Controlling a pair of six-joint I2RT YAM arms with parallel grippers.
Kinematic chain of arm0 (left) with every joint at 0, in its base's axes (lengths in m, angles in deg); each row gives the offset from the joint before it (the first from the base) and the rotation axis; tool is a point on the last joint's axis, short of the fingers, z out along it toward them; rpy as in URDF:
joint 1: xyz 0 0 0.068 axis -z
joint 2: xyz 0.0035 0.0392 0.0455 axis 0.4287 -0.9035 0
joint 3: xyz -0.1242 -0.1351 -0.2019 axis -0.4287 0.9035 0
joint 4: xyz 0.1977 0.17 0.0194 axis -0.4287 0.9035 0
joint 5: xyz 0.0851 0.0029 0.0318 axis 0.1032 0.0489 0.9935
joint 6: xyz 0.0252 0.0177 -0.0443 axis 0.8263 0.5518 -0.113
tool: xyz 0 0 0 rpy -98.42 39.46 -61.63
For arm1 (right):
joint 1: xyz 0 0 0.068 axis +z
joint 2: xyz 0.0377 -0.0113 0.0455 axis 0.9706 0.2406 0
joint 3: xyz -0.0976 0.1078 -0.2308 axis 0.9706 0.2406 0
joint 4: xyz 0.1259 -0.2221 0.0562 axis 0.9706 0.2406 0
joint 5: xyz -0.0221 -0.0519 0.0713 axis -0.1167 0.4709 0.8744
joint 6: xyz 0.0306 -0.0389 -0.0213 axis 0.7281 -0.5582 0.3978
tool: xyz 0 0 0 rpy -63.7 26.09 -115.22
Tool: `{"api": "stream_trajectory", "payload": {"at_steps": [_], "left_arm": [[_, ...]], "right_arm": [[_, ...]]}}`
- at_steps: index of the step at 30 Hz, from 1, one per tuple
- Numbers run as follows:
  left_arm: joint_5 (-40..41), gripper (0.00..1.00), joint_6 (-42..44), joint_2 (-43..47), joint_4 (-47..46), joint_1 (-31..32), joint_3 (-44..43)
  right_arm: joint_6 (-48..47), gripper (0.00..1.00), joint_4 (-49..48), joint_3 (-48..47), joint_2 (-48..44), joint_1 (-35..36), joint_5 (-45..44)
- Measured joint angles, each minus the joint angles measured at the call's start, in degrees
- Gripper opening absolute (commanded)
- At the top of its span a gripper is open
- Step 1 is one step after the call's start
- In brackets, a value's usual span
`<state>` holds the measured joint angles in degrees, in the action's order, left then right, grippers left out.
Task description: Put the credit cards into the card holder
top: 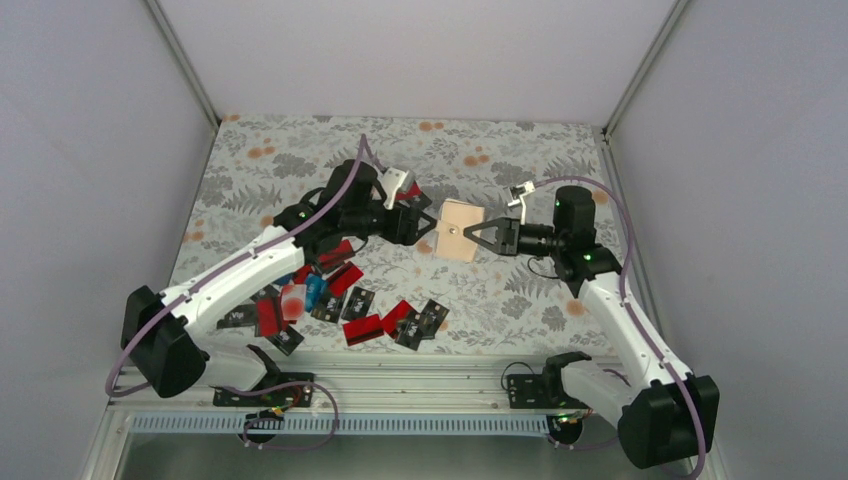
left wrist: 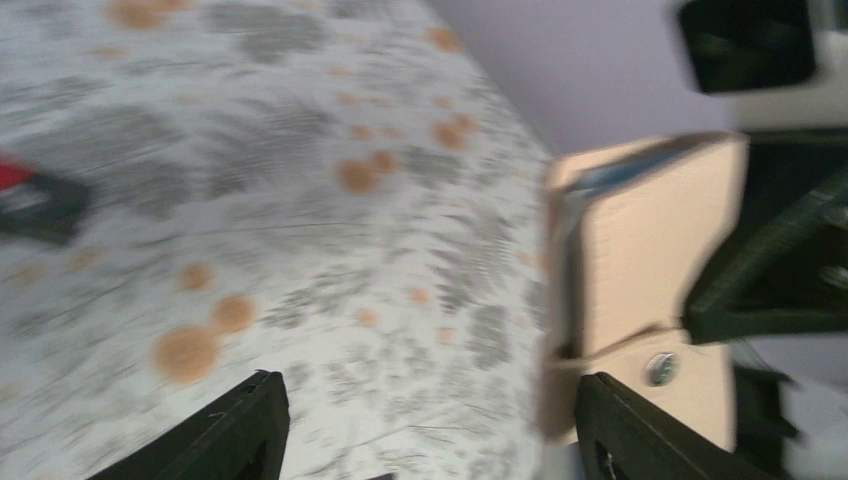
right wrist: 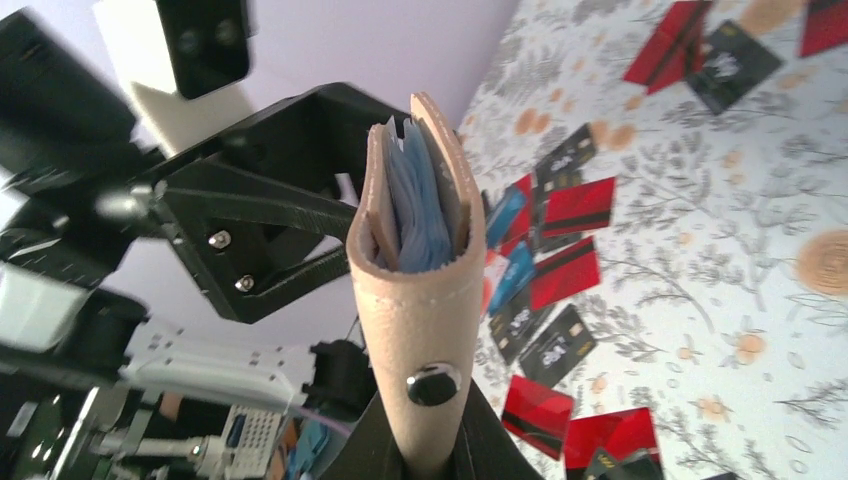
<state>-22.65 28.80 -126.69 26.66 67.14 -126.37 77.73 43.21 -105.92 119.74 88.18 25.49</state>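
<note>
Tan holder (right wrist: 418, 300) hangs in the air between the two arms, above the flowered table (top: 500, 160) and well apart from the cards (top: 345, 300), which lie scattered on my left side. My right claw (top: 483, 237) is clamped on it at the folded end, close under the snap (right wrist: 432, 384). The two flaps stand away from the fingers and gape a little, so the grey-blue pockets (right wrist: 415, 200) show. My left claw (left wrist: 428, 390) stands wide with nothing between its fingers; the holder's edge sits just beside one fingertip.

I judge the holder light and soft. Pinched only at the fold, it will likely swing or buckle if a card is pushed hard against a flap, so I would want the left claw steadying a free flap near its open edge.

The cards look thin, stiff and slick, and they lie flat, so they are awkward to lift. I would go for one that rests on a neighbour, take it by the raised edge, and grip lightly so it does not skid out.
</note>
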Motion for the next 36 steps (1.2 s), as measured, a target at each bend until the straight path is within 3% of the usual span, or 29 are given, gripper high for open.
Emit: {"api": "stream_trajectory", "payload": {"at_steps": [6, 11, 21, 36], "left_arm": [[17.22, 0.75, 1.55, 2.86, 3.74, 5.97, -0.24], [22.58, 0.72, 3.78, 1.03, 5.27, 10.58, -2.29], [25.18, 0.64, 5.29, -6.47, 6.75, 12.37, -3.37], [25.70, 0.69, 5.27, -8.48, 6.88, 12.41, -3.21]], "right_arm": [[1.14, 0.04, 2.82, -1.11, 4.74, 2.86, -7.96], [1.62, 0.04, 4.42, -2.93, 9.25, 6.71, -12.11], [1.99, 0.04, 5.64, -4.98, 12.41, 11.63, -15.45], [1.99, 0.04, 6.21, -5.01, 12.46, 12.48, -17.03]]}}
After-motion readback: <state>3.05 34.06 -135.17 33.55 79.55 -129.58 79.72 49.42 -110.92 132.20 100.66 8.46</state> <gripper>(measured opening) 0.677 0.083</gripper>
